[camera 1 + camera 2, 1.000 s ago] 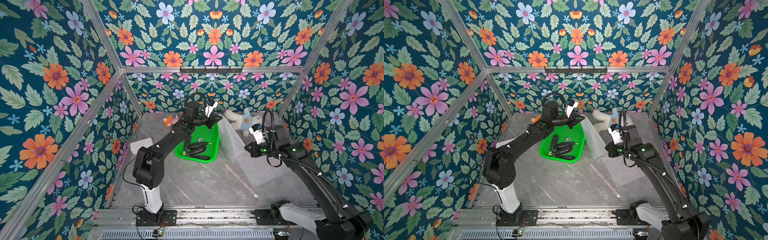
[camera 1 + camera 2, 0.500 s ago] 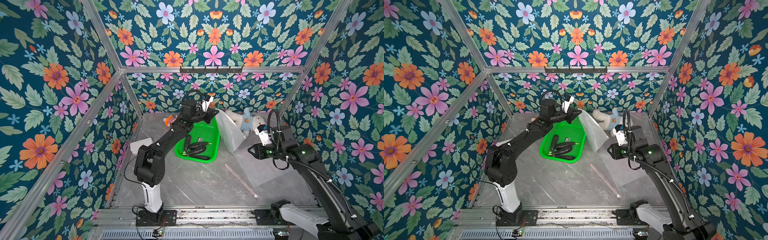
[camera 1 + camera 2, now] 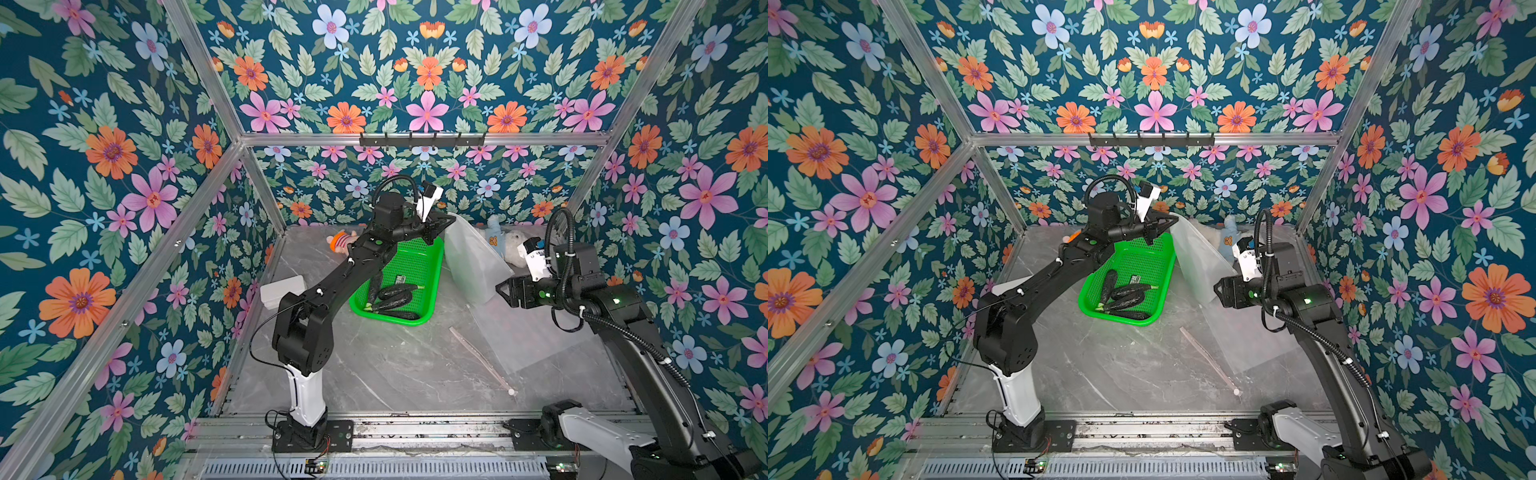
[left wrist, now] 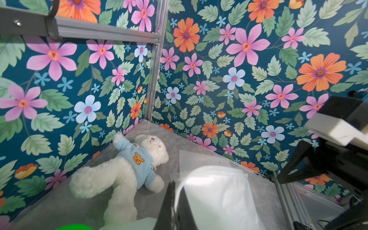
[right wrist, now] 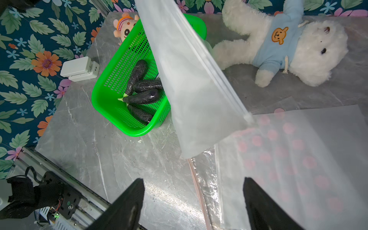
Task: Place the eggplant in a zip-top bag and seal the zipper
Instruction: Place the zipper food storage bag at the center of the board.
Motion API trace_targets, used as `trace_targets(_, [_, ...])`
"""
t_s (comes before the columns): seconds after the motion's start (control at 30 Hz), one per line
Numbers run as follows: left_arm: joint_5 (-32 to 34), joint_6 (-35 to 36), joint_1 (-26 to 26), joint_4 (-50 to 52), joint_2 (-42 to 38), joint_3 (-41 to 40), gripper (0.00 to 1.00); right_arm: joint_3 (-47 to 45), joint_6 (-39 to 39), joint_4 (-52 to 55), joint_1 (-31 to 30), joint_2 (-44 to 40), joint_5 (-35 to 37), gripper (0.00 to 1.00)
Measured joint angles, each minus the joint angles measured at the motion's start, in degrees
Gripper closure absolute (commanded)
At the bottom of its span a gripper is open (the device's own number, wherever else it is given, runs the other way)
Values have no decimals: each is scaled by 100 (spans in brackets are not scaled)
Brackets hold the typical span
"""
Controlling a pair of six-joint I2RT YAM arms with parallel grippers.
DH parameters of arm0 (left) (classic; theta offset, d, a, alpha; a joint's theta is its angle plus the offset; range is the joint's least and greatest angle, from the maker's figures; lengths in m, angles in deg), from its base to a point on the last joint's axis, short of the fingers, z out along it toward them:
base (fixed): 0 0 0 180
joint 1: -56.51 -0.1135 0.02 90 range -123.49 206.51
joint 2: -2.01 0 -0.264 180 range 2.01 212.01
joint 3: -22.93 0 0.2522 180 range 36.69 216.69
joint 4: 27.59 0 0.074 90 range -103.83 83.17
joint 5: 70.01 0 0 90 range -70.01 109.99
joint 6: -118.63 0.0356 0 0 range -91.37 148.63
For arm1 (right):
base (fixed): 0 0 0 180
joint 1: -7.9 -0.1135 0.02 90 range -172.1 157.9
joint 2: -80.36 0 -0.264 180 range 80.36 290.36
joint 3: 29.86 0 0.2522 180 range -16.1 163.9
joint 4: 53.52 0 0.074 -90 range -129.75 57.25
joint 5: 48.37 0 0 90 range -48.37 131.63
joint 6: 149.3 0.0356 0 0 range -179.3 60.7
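Several dark eggplants (image 3: 395, 293) (image 5: 141, 97) lie in a green basket (image 3: 390, 319). A bag (image 3: 536, 332) (image 5: 298, 155), frosted with pink dots, lies flat on the table. Its pink zipper (image 3: 478, 357) (image 5: 199, 191) ends at a white slider (image 3: 511, 391). My left gripper (image 3: 446, 220) (image 4: 175, 185) is shut on the top corner of the plain translucent zip-top bag (image 3: 469, 257) (image 5: 189, 79), held up beside the basket. That bag's low end reaches the dotted bag; I cannot tell whether they join. My right gripper (image 3: 500, 293) (image 5: 192, 179) is open above the zipper, holding nothing.
A white teddy bear (image 3: 505, 245) (image 4: 129, 169) in a blue shirt lies at the back right. A small doll (image 3: 343, 240) lies behind the basket, and a white box (image 3: 282, 291) sits by the left wall. Flowered walls close in three sides.
My right gripper has opened and let go of the plain bag's low end, which now hangs from the left gripper. The left gripper has stayed shut and lifted slightly.
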State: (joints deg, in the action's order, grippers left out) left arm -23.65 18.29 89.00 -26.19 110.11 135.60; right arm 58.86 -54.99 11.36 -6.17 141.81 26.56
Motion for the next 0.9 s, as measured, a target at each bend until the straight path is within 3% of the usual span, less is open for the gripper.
trace_targets(0.13, [76,9,122,197,-66,428,100,-4,7,-160,122,-26,2,16])
trace_targets(0.33, [1307,-15,216,590,-531,778,100,-223,326,-544,256,-127,9,16])
trace_targets(0.5, [2505,-168,116,1069,-955,697,100,-365,514,-772,262,-107,-66,16])
trace_targets(0.9, [4059,-756,-389,2203,-2568,240,100,-732,748,-1246,262,111,-483,16])
